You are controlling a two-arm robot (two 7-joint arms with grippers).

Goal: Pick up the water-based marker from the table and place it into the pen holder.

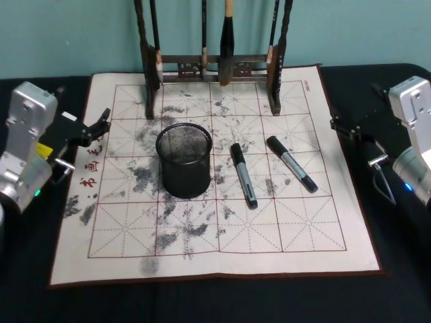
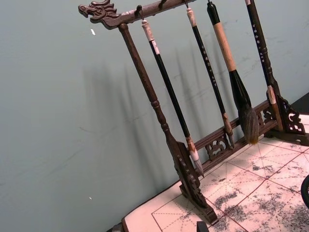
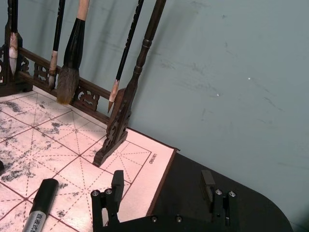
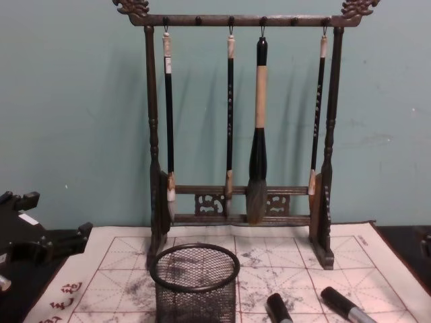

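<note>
A black, grey-barrelled marker [image 1: 243,175] and its twin [image 1: 291,163] are lying on the stained mat [image 1: 303,229], 3 o'clock from the holder [image 1: 184,160]. The left gripper [image 1: 102,126] and right gripper [image 3: 162,186] are hanging unclenched at 9 and 3 o'clock, with a teal wall [image 1: 67,33] behind.

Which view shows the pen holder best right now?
The head view: the whole pen holder stands on the mat, its open mouth visible. The chest view shows its rim and mesh from the side, base cut off. The left wrist view catches at most a dark sliver.
</note>
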